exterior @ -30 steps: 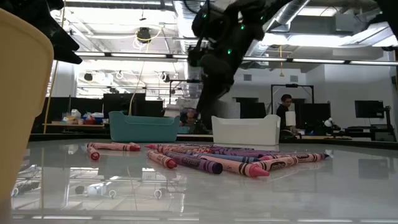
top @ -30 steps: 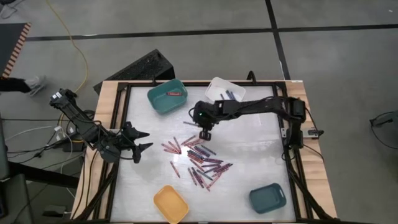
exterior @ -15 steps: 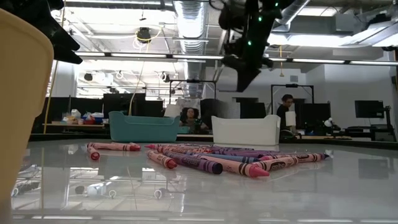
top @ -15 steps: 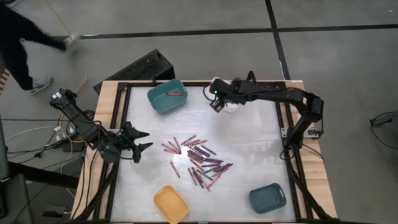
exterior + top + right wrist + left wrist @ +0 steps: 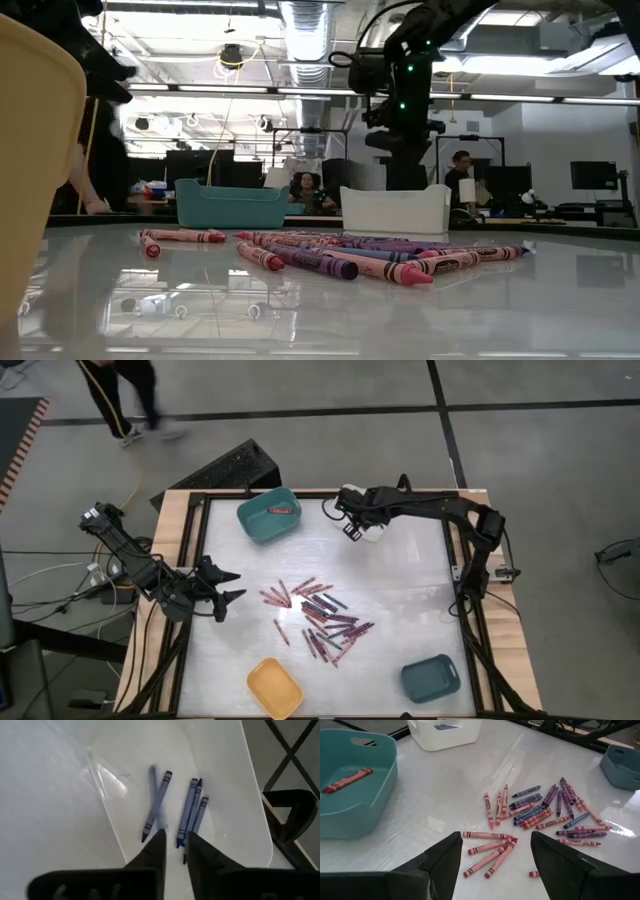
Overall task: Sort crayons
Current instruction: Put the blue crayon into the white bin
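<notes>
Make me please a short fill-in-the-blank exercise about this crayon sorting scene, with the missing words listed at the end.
1. The right gripper hangs over the ____ bin at the far side of the table.
2. Inside that bin lie only ____ crayons.
3. The teal bin beside it holds one ____ crayon.
4. The left gripper waits with its jaws ____, beside the loose crayons on the table.

Missing words: white; blue; red; open
</notes>
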`<action>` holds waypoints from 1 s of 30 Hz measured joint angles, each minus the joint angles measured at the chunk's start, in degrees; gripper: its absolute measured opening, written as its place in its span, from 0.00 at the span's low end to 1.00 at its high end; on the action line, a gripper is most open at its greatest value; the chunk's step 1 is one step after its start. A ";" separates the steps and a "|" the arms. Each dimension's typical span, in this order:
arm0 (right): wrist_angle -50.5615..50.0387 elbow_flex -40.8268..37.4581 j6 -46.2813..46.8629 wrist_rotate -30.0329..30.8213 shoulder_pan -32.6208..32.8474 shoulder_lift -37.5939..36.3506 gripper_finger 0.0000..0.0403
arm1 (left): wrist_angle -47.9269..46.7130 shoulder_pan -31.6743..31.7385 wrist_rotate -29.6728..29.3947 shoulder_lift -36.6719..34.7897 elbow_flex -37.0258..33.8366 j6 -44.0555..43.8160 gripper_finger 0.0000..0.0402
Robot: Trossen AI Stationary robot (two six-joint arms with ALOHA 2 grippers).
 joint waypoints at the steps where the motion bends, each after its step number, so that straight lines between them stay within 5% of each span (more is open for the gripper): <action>1: 0.07 0.00 -0.48 -0.05 0.04 0.00 0.21 | 0.01 -0.02 0.00 -0.02 0.00 -0.04 0.57; 5: -0.04 0.00 -2.27 -0.75 1.53 -1.58 0.29 | 0.01 0.00 0.02 -0.01 0.00 -0.24 0.57; 8: -0.24 0.00 -2.97 -6.92 4.16 -4.40 0.31 | 0.01 -0.02 0.04 0.00 0.00 -0.31 0.57; 11: -0.46 0.00 -2.53 -14.40 9.15 -7.55 0.32 | 0.01 0.00 0.06 0.00 0.00 -0.35 0.57; 15: -0.97 0.04 -1.49 -16.30 18.99 -11.34 0.32 | 0.03 0.00 0.06 0.00 0.00 -0.39 0.57; 23: -1.16 0.04 8.64 -6.50 37.98 -11.92 0.32 | 0.39 0.00 0.06 0.00 0.00 -0.39 0.57; 30: 3.68 0.04 13.37 0.22 45.00 -4.29 0.32 | 0.72 -0.01 0.07 0.00 0.00 -0.39 0.57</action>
